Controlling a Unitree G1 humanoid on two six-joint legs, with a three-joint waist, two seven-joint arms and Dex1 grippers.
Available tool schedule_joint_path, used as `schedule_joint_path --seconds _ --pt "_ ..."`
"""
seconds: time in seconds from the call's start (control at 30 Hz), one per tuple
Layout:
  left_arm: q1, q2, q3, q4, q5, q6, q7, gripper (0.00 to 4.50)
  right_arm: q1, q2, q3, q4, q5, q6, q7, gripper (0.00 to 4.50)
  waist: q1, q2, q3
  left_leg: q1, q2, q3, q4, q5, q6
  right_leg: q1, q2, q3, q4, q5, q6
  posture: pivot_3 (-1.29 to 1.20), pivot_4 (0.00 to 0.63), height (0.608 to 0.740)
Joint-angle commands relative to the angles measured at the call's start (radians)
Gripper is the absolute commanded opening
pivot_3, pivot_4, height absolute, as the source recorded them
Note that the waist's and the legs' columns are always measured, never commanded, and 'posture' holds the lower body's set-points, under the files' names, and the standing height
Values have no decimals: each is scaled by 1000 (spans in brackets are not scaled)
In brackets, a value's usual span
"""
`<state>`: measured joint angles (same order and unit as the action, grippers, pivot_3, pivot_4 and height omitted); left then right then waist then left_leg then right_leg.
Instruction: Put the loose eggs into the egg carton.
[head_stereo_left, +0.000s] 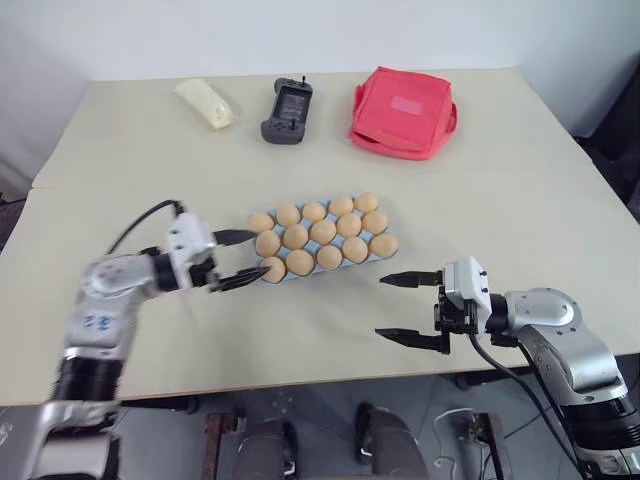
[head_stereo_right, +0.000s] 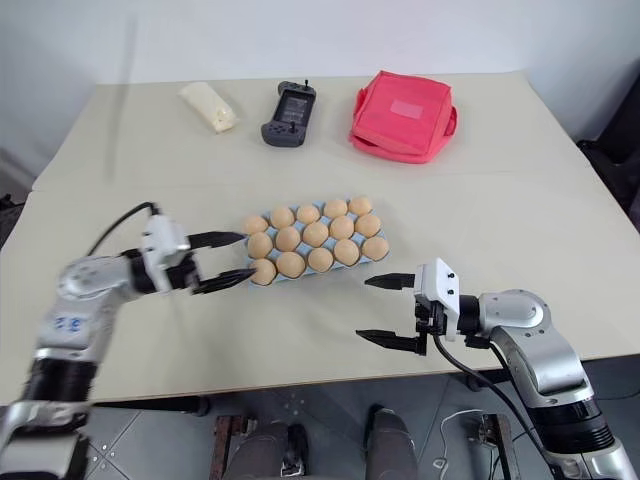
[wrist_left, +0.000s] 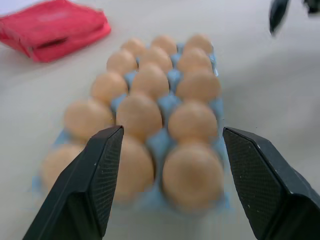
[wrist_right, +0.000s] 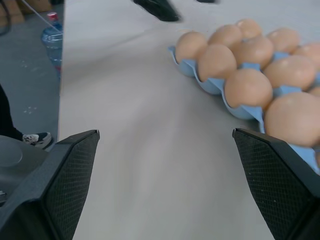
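Note:
The light blue egg carton (wrist_right: 212, 86) lies in the middle of the table, and tan eggs (head_stereo_left: 322, 232) sit in its cups in three rows. Loose eggs are out of view. My left gripper (head_stereo_left: 255, 255) is at the carton's left end, open, pointing along the rows. In the left wrist view its fingers (wrist_left: 97, 175) flank the nearest eggs (wrist_left: 192, 172) with nothing held between them. My right gripper (head_stereo_left: 381, 306) hangs open over bare table in front of the carton's right end, apart from it and holding nothing.
Along the far side of the table lie a pale yellow packet (head_stereo_left: 207, 103), a black handheld device (head_stereo_left: 287, 110) and a red fabric pouch (head_stereo_left: 403, 112). The table's front edge runs just under both arms.

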<state>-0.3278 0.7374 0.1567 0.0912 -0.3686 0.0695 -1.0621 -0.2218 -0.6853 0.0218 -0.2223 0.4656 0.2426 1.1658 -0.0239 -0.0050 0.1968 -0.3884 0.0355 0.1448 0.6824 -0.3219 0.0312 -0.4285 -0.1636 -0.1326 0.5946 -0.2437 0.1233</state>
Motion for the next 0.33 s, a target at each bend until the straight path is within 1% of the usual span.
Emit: schedule_joint_path --seconds 0.03,0.17,0.33 --pt "73 44 107 8 -41 -27 -22 3384 -27 10 -36 26 9 -15 -20 4500 -2 0 0 0 0 0 0 0 0 0 0 0 0 0 0 0 150 740" --pt "175 65 156 2 -24 -45 -10 3384 -39 27 -49 63 -1 -33 -50 4500 -1 0 0 0 -1 1 0 -1 2 0 -2 0 0 0 0 0 150 740" --pt "231 45 150 -49 -36 -25 18 3384 -54 37 -58 93 0 -48 -62 4500 3 0 0 0 -1 0 0 -3 1 0 -2 0 0 0 0 0 150 740"
